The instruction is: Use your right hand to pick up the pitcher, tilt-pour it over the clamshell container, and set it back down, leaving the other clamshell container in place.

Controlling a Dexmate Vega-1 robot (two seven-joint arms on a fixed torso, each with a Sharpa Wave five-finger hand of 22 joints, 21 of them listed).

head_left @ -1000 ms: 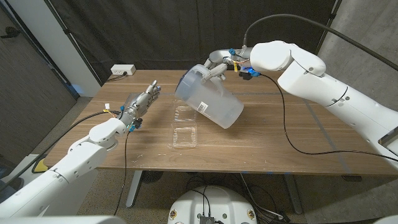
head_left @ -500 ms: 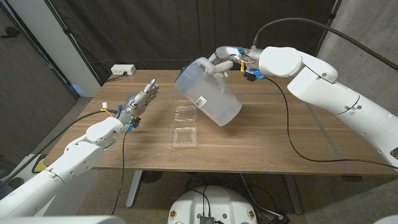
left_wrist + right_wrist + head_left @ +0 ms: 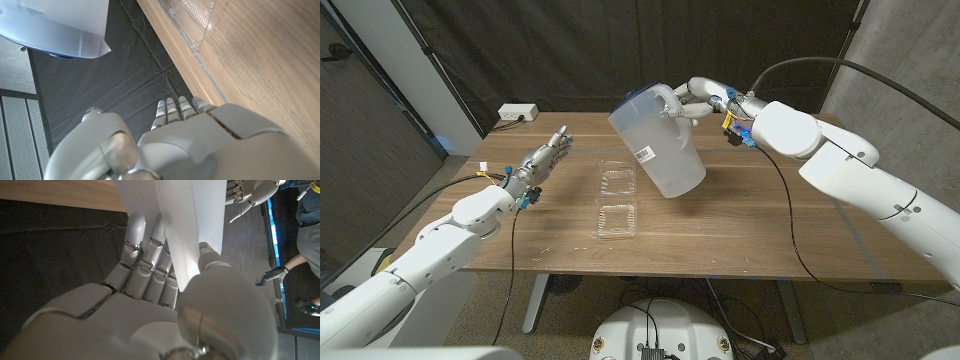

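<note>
A translucent pitcher (image 3: 655, 140) with a blue lid hangs above the table, slightly tilted, its lid toward the left. My right hand (image 3: 695, 100) grips its handle; in the right wrist view the fingers (image 3: 150, 265) wrap the white handle (image 3: 185, 225). Two clear clamshell containers lie mid-table: the far one (image 3: 617, 181) just left of the pitcher's base, the near one (image 3: 617, 220) in front of it. My left hand (image 3: 542, 165) hovers at the table's left with fingers stretched out, holding nothing. The left wrist view shows that hand (image 3: 190, 135), a clamshell (image 3: 192, 20) and the pitcher (image 3: 55, 25).
The wooden table (image 3: 770, 220) has bare wood to the right and front. A white power strip (image 3: 517, 113) sits at its far left corner. A black curtain hangs behind. A person (image 3: 305, 230) stands at the edge of the right wrist view.
The pitcher has swung from a steep tilt over the clamshells back toward upright, and my right arm has drawn to the right. The left hand has barely moved.
</note>
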